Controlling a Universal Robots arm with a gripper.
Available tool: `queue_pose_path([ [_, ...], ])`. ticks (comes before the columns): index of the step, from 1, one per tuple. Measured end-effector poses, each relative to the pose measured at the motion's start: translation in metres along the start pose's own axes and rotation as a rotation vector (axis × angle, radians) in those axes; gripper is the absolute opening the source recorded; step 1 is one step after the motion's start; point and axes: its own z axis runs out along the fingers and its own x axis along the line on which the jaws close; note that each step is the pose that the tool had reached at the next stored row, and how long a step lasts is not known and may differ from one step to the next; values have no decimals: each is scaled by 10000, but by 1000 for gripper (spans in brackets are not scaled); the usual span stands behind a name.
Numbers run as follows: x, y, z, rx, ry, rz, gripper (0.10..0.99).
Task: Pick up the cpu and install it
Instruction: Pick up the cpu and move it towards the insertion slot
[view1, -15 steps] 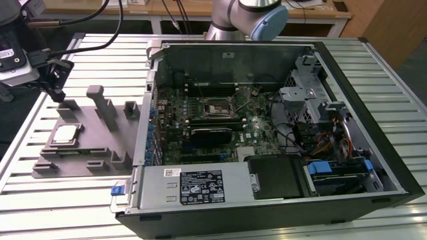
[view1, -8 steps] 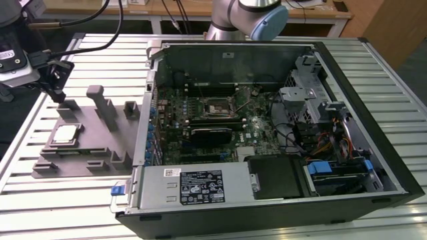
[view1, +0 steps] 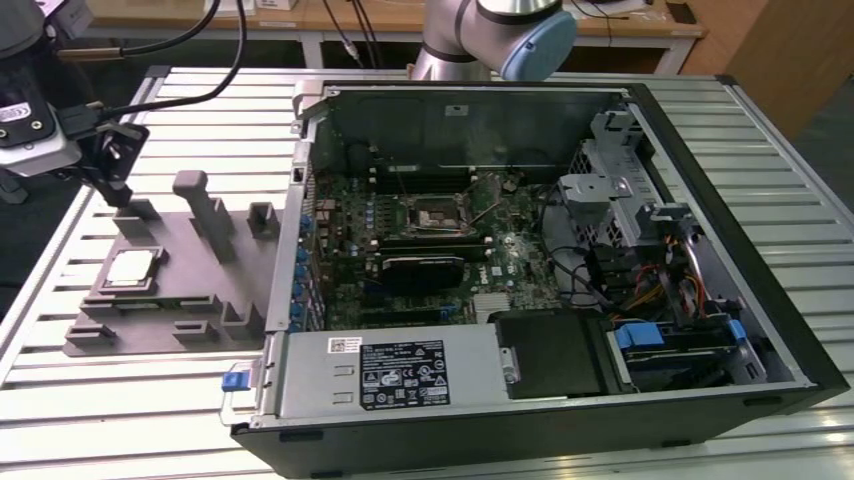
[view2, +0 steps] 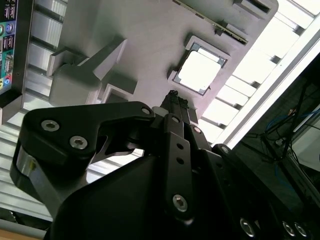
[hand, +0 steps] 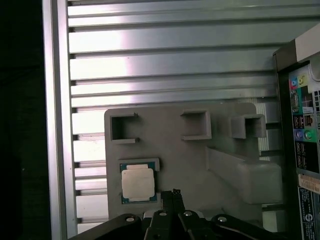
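The cpu lies flat in a recess of the grey fixture plate on the slatted worktop. In the exterior view it is at nine o'clock from the open computer case. The pincer, pressed together and holding nothing, is at the cpu's twelve o'clock, near it but apart.

The arm runs off the exterior view's upper edge; in the first wrist view the picture's edge cuts off most of the gripper and the computer case
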Motion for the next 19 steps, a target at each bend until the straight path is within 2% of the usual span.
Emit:
queue_pose_path([
  [8,4,-4,45,0,0,1,106],
  [19,27,-58,191,-1,-1,0,106],
])
